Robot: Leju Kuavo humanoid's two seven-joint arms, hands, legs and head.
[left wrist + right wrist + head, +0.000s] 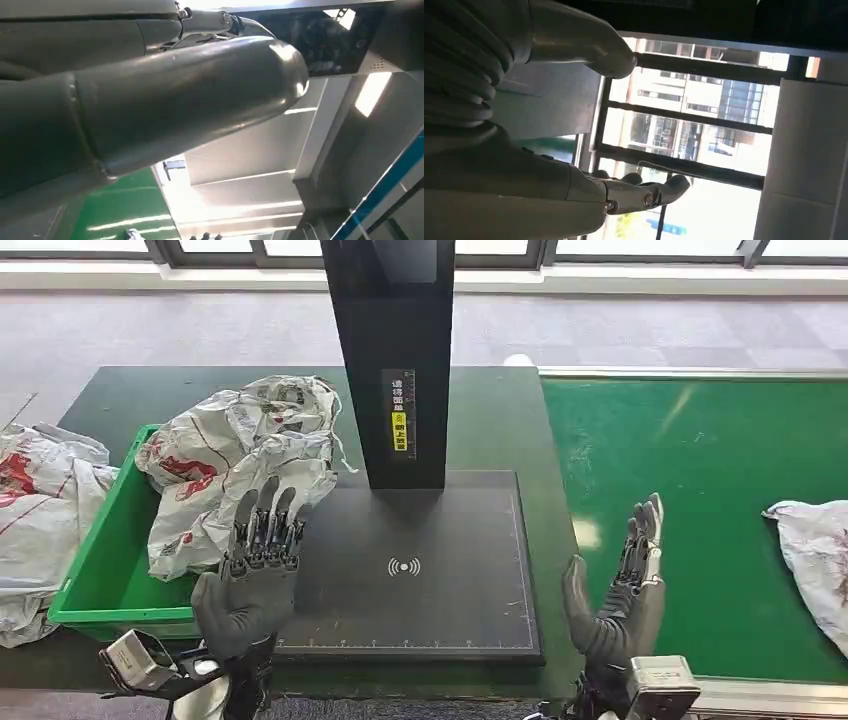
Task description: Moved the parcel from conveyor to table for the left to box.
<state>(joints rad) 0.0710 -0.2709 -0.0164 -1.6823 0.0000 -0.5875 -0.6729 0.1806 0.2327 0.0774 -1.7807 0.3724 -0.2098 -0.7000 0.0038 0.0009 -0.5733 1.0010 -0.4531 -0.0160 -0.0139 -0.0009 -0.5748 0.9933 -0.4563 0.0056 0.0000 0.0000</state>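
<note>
Left hand: the left hand (250,575) is hovering over the near left corner of the scanner plate (420,570), palm up, fingers (268,512) stretched forward and slightly apart, holding nothing; the fingertips are reaching to the edge of the bagged parcel in the bin.
Right hand: the right hand (622,590) is standing edge-up at the seam between the desk (490,420) and the conveyor (700,500), fingers straight and pointing away from the robot, thumb set off to the side, gripping nothing. In the right wrist view the hand (574,150) is showing its thumb and fingers extended with open air between them.
Parcel on conveyor: a white bagged parcel (815,565) is lying on the green belt at the far right edge of the head view, well apart from the right hand, partly cut off by the picture edge.
Green bin: the bin (100,560) is sitting on the desk left of the scanner plate, with a crumpled white-and-red bagged parcel (240,455) spilling over its rim toward the plate.
Outside bin: another white-and-red bag (35,510) is lying left of the bin.
Scanner post: a black upright post (395,360) is rising from the back of the plate.
</note>
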